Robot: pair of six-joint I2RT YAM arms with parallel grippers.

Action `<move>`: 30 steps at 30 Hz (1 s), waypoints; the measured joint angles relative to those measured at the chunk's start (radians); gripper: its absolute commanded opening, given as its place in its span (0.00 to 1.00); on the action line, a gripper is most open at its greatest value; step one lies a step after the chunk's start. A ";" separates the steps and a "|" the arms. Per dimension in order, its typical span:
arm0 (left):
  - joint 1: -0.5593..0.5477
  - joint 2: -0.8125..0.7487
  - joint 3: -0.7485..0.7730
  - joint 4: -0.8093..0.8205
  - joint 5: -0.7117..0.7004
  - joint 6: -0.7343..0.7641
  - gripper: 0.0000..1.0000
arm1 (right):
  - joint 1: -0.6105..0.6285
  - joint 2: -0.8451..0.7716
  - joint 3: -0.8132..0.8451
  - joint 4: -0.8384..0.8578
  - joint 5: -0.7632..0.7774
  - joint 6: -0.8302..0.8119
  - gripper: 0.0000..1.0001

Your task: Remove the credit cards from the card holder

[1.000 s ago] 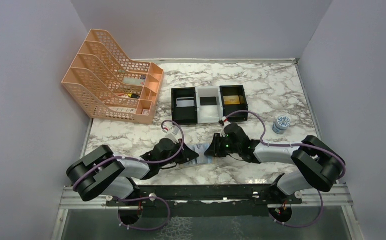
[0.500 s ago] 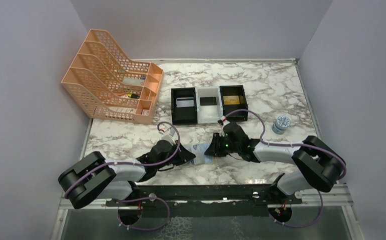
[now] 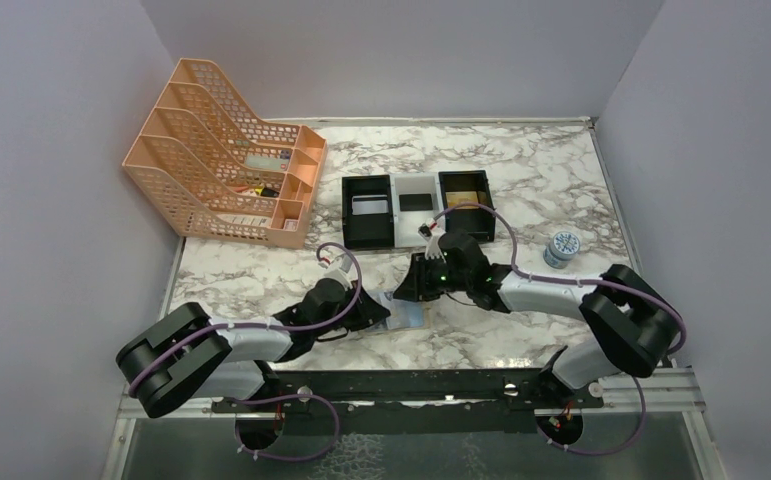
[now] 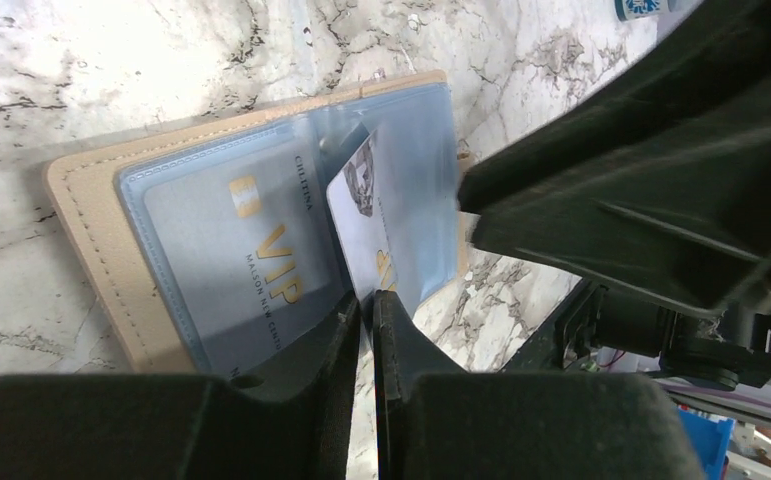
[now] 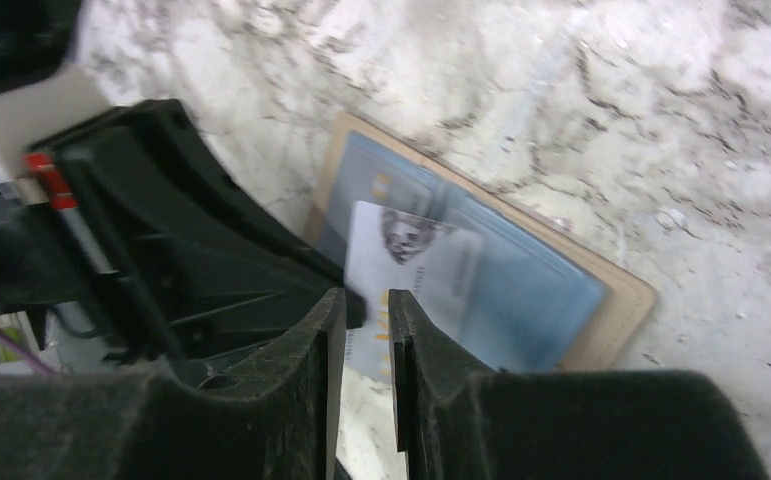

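Left wrist shows stitched tan card holder (image 4: 89, 250), rectangular card (image 4: 361, 235).

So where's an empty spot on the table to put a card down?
Bare marble lies behind the three trays up to the back wall, and between the trays and the little tin. It's crowded in the near middle, where the left gripper and right gripper meet over the card holder.

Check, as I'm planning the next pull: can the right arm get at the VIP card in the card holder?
Probably not: the left gripper, slightly open around the white card, stands between the right gripper and the VIP card.
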 measured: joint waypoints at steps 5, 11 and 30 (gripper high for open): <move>0.000 0.000 0.006 -0.007 0.000 0.008 0.27 | 0.000 0.074 -0.006 -0.027 0.027 0.008 0.24; 0.000 0.007 0.019 -0.013 0.000 0.014 0.30 | 0.000 0.083 -0.051 -0.009 0.043 0.039 0.24; 0.000 0.062 0.071 -0.013 0.009 0.031 0.17 | 0.000 0.083 -0.072 0.031 0.054 0.083 0.24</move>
